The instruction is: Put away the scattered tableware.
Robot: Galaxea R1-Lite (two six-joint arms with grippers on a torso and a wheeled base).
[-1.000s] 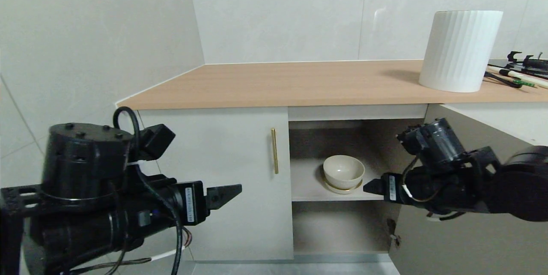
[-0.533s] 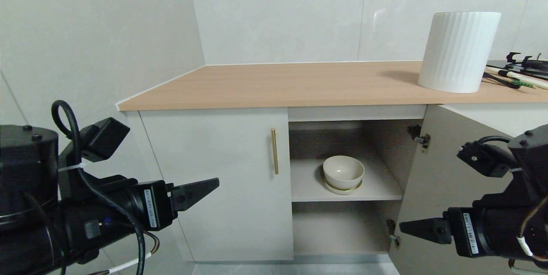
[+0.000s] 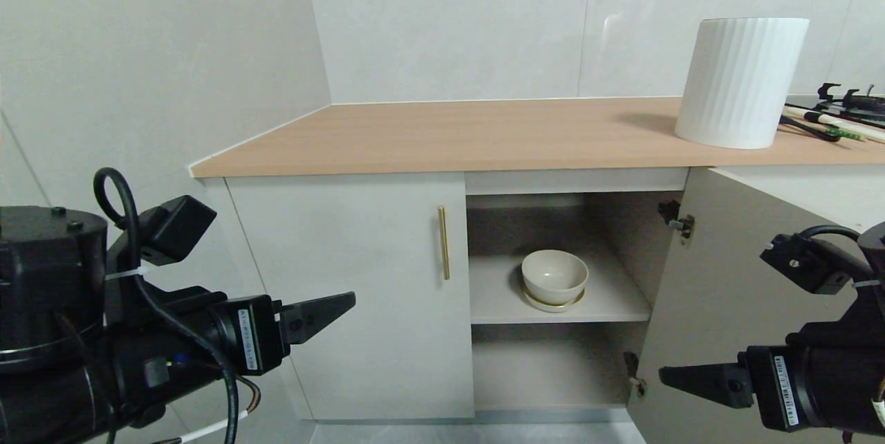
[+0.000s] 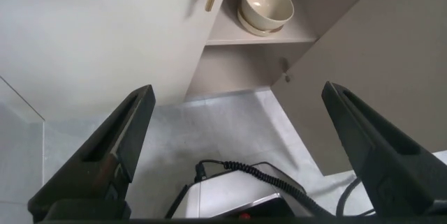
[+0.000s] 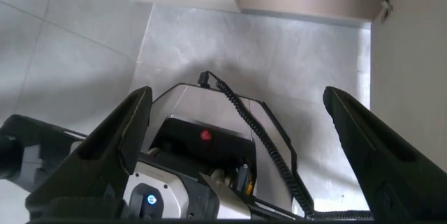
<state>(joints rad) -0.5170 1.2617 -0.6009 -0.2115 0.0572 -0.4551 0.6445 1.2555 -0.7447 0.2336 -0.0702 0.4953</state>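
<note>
Left arm sits low on the left side, forearm roughly level, and the left gripper (image 3: 348, 299) points across at the closed cupboard door (image 3: 359, 278), short of its gold handle (image 3: 443, 243). From the left wrist view its fingers (image 4: 126, 133) are spread wide with nothing between them. Over on the right, the right arm is lower, hanging in front of the open door (image 3: 698, 292), and the right gripper (image 3: 665, 376) points inward at the level of the cupboard's lower compartment, near the door's bottom hinge. Its fingers (image 5: 119, 133) are wide apart too and bare, with floor tile beyond them. Both grippers are well apart from the tableware. The cream bowl (image 3: 554, 275) stands upright on a gold-rimmed plate (image 3: 553, 305), both on the middle shelf (image 3: 494, 299) inside the open compartment, just right of the closed door's edge. Up on the wooden countertop (image 3: 484, 129) a white ribbed container (image 3: 740, 81) stands at the right, with some utensils (image 3: 833, 122) lying just beyond it at the edge.
</note>
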